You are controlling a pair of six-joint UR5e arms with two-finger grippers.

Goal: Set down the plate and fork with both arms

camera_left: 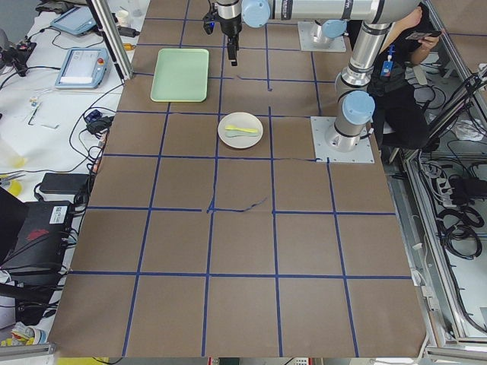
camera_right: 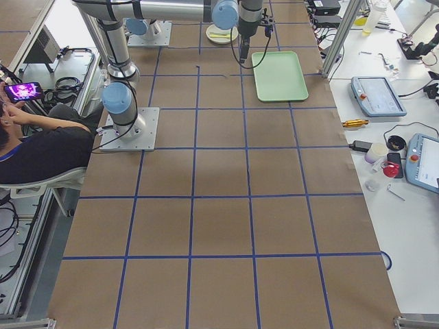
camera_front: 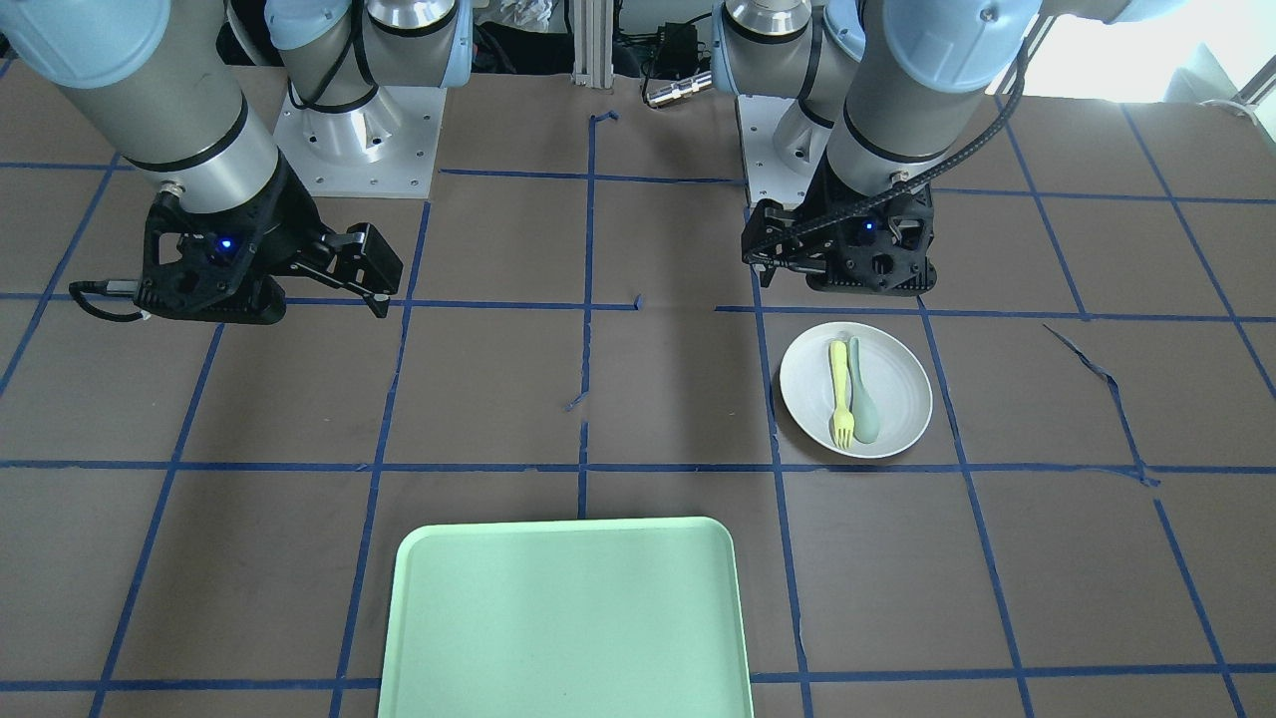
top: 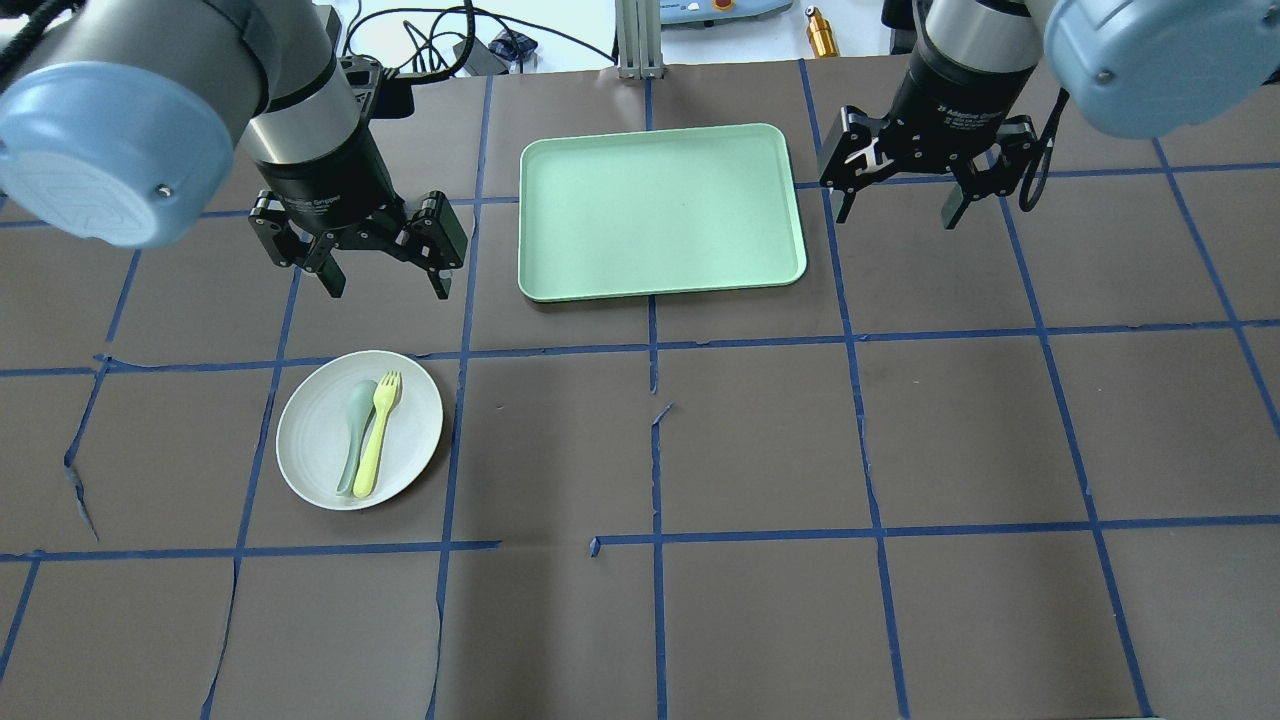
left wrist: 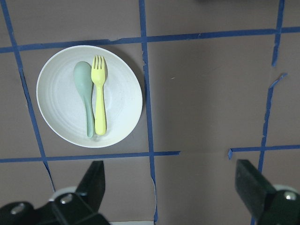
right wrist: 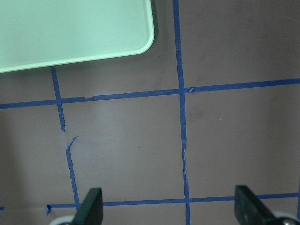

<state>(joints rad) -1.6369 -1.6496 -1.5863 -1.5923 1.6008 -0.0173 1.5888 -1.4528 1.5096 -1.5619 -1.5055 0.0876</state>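
The off-white plate point(top: 310, 432) sits on the table at the near left; it also shows in the front view point(camera_front: 902, 384) and the left wrist view point(left wrist: 56, 101). The pale-yellow fork point(top: 376, 436) point(camera_front: 840, 394) point(left wrist: 99, 101) lies in it beside a grey-green spoon point(top: 354, 432) point(left wrist: 85, 93). My left gripper point(top: 388, 287) point(left wrist: 172, 187) is open and empty, hovering above the table just beyond the plate. My right gripper point(top: 897, 212) point(right wrist: 168, 206) is open and empty, hovering right of the tray.
The rectangular mint-green tray point(top: 660, 210) point(camera_front: 568, 618) point(right wrist: 70, 33) lies at the far middle of the table between the two grippers. Blue tape lines grid the brown table. Cables and devices lie beyond the far edge.
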